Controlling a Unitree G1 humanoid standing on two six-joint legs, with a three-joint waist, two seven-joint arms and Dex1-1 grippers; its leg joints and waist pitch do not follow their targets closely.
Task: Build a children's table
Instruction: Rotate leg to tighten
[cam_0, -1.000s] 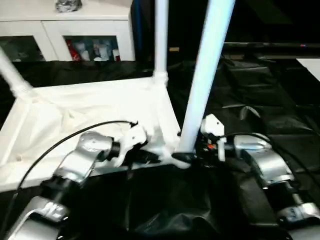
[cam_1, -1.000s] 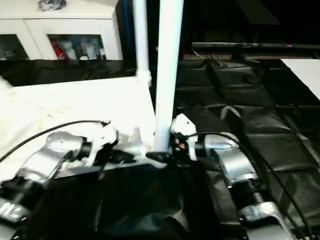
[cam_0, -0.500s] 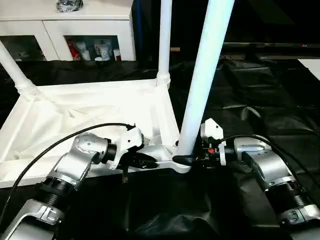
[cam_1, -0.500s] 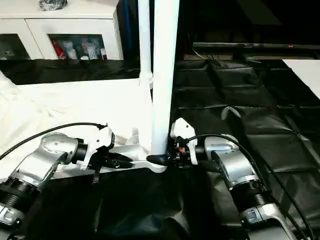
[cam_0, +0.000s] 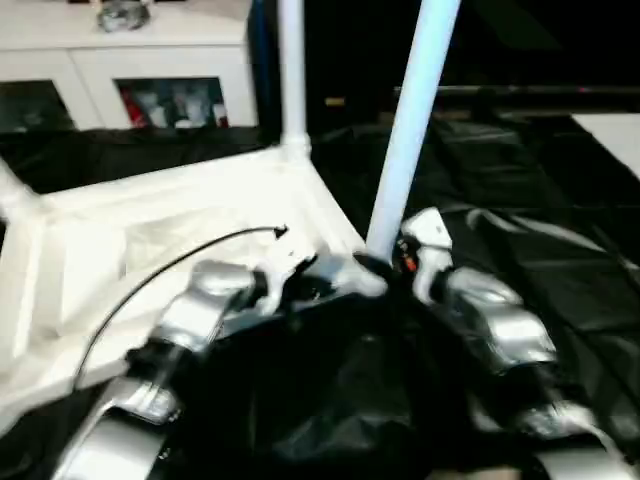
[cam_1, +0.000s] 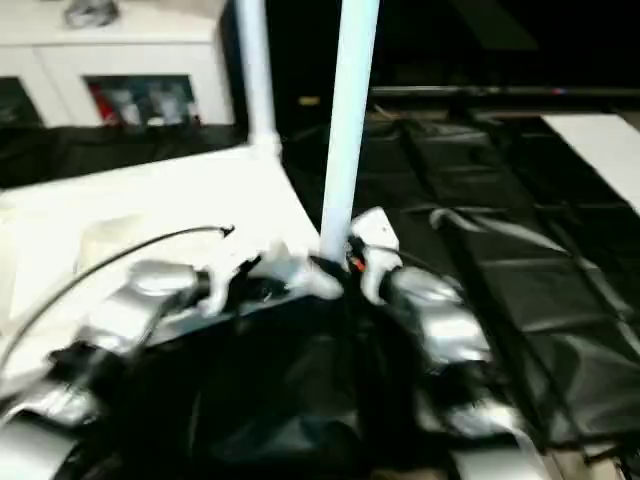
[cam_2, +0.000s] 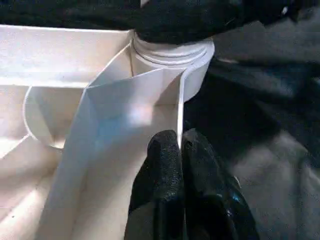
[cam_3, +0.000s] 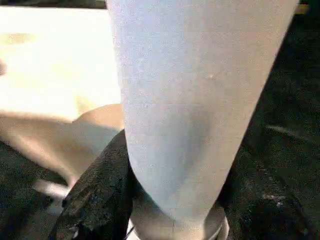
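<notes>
White plastic tabletop (cam_0: 150, 235) lies underside-up; left gripper (cam_2: 179, 150) has its jaws clenched on the thin rim wall beside the near corner socket (cam_2: 172, 52). Right gripper (cam_3: 165, 200) grasps the leg (cam_0: 410, 130) base, long axis upright toward 12 o'clock. Farther, another leg (cam_0: 291, 75) stands seated at 11 o'clock.

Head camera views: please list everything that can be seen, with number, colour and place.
tabletop: one, white, upside down on the black sheet, on the robot's left
legs: three; near leg at the near right corner, far leg at the far right corner, left leg at the picture's left edge
black sheet: one, creased, covering the work surface
cabinet: one, white, glass doors, behind the tabletop
left gripper: black fingers pinching a tabletop rib by the near corner socket
right gripper: black fingers around the near leg's base
</notes>
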